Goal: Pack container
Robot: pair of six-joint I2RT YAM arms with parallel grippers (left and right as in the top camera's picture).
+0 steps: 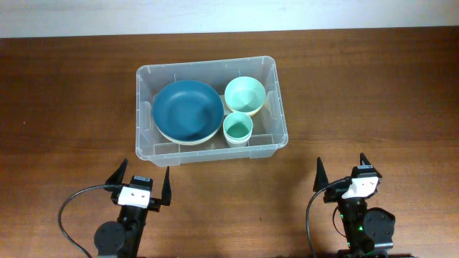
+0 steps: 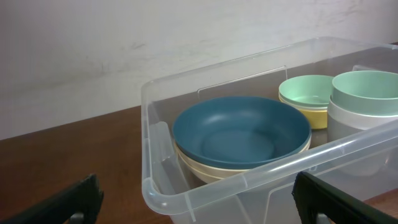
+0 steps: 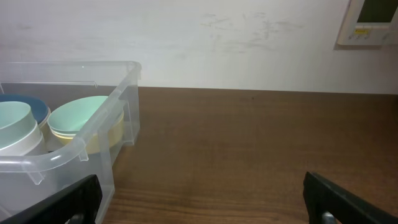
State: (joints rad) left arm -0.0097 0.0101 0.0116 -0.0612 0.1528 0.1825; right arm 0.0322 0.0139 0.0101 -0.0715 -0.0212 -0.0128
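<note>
The clear plastic container [image 1: 143, 115] sits at the table's middle. Inside it are a large dark blue bowl [image 1: 188, 110] stacked on a cream one, a pale green bowl [image 1: 244, 94] on a yellow one, and a small teal cup [image 1: 237, 129]. In the left wrist view the container [image 2: 205, 186] fills the centre and right of the frame, with the blue bowl [image 2: 241, 132] inside. The right wrist view shows the container's corner [image 3: 81, 146] at the left. My left gripper [image 1: 141, 183] is open and empty, near the container's front wall. My right gripper [image 1: 342, 173] is open and empty over bare table.
The dark wooden table [image 1: 373, 93] extends on all sides of the container. A pale wall [image 3: 217, 43] stands behind it, with a white wall panel [image 3: 368, 23] at the upper right.
</note>
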